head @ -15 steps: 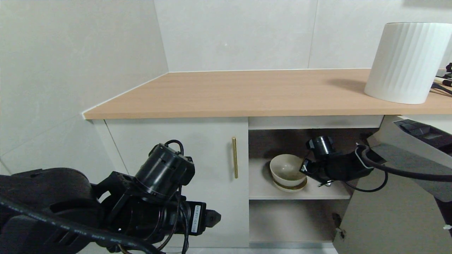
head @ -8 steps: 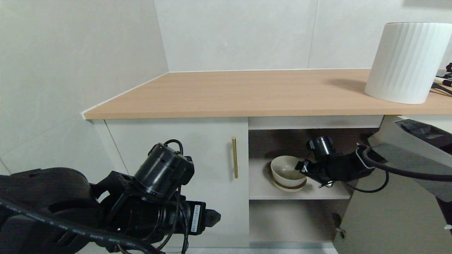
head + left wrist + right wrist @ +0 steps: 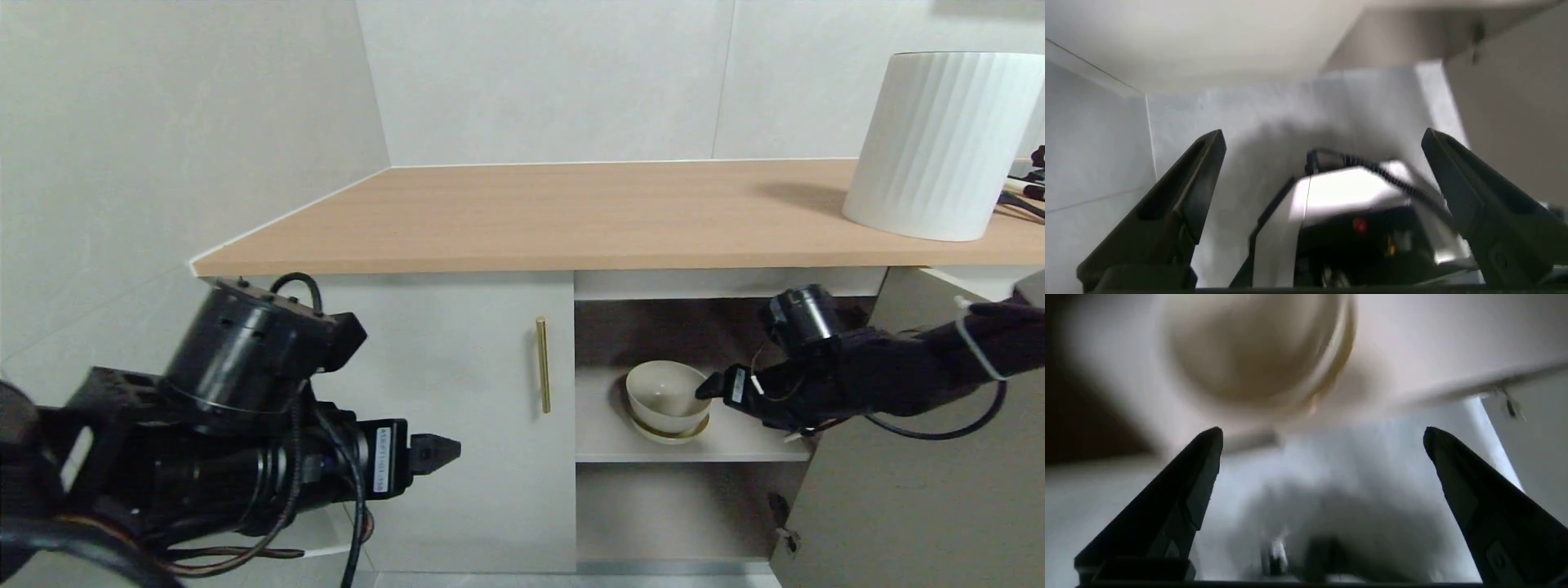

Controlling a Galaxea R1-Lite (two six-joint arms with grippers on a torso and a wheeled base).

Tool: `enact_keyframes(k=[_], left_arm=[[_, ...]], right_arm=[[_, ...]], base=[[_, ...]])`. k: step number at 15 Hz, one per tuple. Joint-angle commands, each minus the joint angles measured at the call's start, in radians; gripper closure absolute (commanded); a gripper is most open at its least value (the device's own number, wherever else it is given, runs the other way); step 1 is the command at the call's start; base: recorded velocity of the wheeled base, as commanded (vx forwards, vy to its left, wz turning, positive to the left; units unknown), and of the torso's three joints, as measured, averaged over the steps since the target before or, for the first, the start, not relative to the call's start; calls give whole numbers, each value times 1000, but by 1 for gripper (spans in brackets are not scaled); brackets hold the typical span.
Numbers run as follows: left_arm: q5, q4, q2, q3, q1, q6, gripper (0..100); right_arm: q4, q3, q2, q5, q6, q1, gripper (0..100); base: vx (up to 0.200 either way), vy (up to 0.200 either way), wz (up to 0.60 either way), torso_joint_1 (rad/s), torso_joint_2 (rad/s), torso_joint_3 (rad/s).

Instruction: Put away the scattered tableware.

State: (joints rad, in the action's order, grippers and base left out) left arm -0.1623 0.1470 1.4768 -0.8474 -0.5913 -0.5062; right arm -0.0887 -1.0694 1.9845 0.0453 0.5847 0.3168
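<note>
Drawn back from the cream ceramic bowl with the right gripper. A second ago held at the rim with the bowl tipped. Half a second ago easing it level. Now clear of the rim and just beside it, higher and further toward the right end of the pale upper shelf. Fingers spread wide with nothing between them, as seen from the right wrist. Reads as a release: one piece of tableware put away, judging by how squarely it sits.

Left resting near the left end of that shelf, inside the open cabinet, nested on a shallow gold-edged dish and touching it. No long axis to speak of, being round. Mouth up, axis of symmetry close to vertical, no lean visible.

Also swung up and toward the wall with the left gripper, now in front of the closed white door with the brass bar handle. Fingers parted and holding nothing, going by the left wrist.

Probably next: fetching any remaining pieces, or shutting the open grey door. Cannot tell which from here.
</note>
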Motion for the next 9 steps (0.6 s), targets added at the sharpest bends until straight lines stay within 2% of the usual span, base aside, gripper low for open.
enact_keyframes(k=[1, 3, 5, 7, 8, 9], left_arm=[[4, 2, -164, 41, 27, 1, 0], [1, 2, -194, 53, 39, 1, 0], [-2, 0, -245, 76, 103, 26, 0], [4, -4, -253, 84, 123, 41, 0], [-2, -6, -243, 76, 123, 75, 0], [-3, -9, -239, 76, 123, 78, 0]], right_arm=[[98, 177, -389, -47, -60, 42, 0], [178, 183, -487, -47, -72, 62, 0], [317, 189, -630, -50, -123, 102, 0], [351, 192, -670, -55, -134, 127, 0], [360, 207, -701, -51, -134, 162, 0], [360, 212, -705, -44, -135, 168, 0]], base=[[0, 0, 0, 0, 0, 0], [0, 0, 0, 0, 0, 0], [0, 0, 0, 0, 0, 0], [0, 0, 0, 0, 0, 0], [0, 0, 0, 0, 0, 0], [0, 0, 0, 0, 0, 0]])
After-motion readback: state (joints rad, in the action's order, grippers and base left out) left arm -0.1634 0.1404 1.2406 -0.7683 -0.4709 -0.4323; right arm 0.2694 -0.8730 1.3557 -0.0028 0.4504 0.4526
